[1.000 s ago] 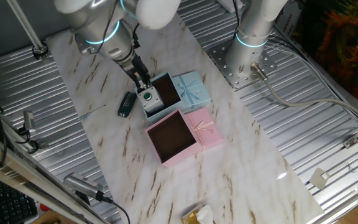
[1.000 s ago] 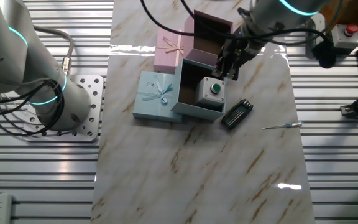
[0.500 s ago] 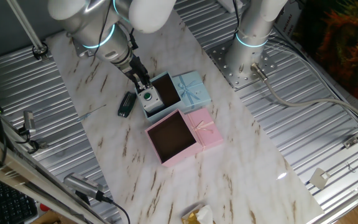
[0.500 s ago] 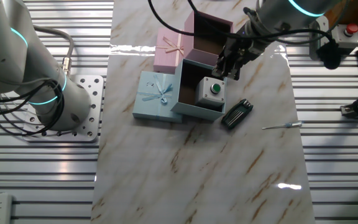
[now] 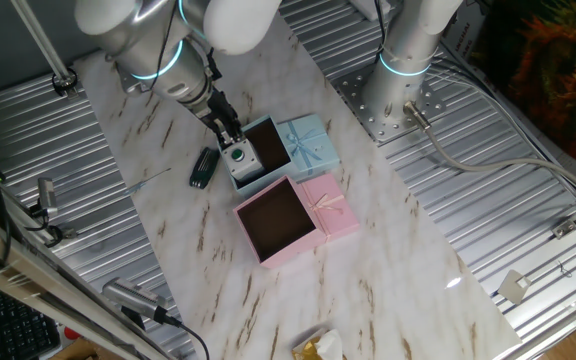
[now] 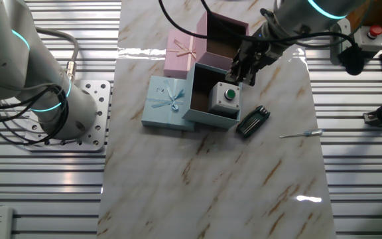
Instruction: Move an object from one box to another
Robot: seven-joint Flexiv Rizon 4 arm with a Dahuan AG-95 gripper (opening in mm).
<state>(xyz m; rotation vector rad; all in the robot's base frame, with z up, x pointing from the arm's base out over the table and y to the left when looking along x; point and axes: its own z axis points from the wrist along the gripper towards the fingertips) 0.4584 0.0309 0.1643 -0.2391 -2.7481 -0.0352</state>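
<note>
Above the blue box (image 6: 212,114), the gripper (image 6: 243,72) hung beside the button block (image 6: 225,97). Whether its jaws were spread was unclear. It needed to line up squarely first.

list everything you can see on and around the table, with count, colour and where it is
button block: 1, white-grey with a green button, inside the blue box
blue box: 1, light blue with dark lining, open, mid table
blue lid: 1, light blue with a bow, against the blue box
pink box: 1, pink with brown lining, open and empty, next to the blue box
pink lid: 1, pink with a bow, against the pink box
black gadget: 1, black, slim, on the table beside the blue box
thin tool: 1, silvery, near the table edge
table: 1, marbled white top
gripper: 1, dark, just above the button block, not on it; jaw state unclear
second arm: 1, white-grey, bolted to a plate beside the table
</note>
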